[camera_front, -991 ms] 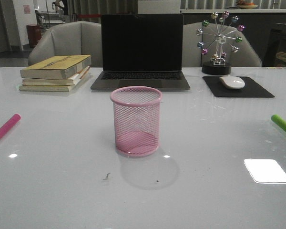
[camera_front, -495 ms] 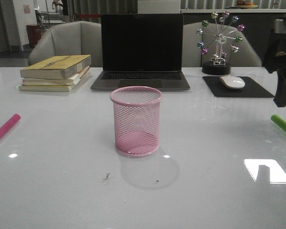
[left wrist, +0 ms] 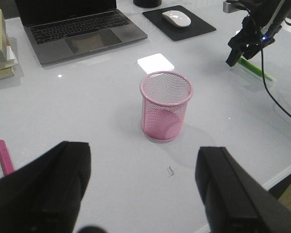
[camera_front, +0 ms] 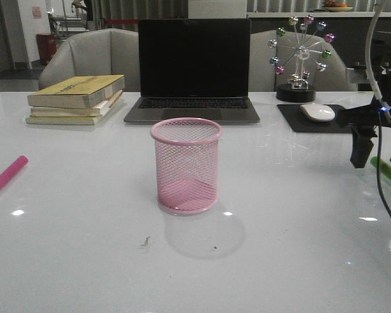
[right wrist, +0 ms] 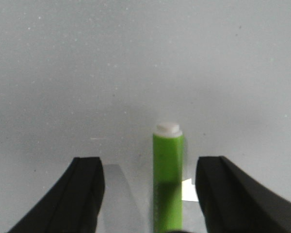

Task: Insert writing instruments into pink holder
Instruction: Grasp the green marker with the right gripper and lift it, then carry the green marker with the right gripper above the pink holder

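Between the spread fingers of the right gripper point(right wrist: 150, 194), the green marker point(right wrist: 168, 182) lies flat on the table point(camera_front: 85, 248); judged light, rigid and smooth, it is best clamped mid-barrel.

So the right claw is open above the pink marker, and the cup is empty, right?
Not quite: the right claw is open above the green marker, as the right wrist view shows. The pink marker lies on the table's far left. The cup is indeed empty.
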